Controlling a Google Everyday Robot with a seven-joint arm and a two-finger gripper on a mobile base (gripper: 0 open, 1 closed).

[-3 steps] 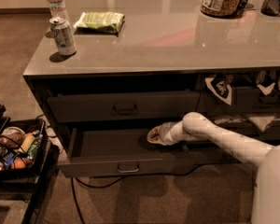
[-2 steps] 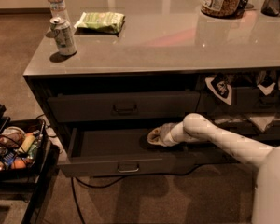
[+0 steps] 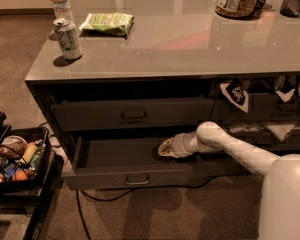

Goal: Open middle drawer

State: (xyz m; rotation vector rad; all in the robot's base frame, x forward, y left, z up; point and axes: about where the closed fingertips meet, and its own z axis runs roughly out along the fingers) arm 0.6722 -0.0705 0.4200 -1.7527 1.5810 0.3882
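Gripper: inside the wide dark grey middle drawer, low over its plain floor. How far open: cannot tell. Nothing seen held. Drawer stands well out, small loop handle free. Opening looks nearly done. To finish well, lift the white arm clear of the grey drawer above without nudging either front.

Glossy grey counter, light reflections; dark cabinet beneath; brown carpet floor; black cart at left.
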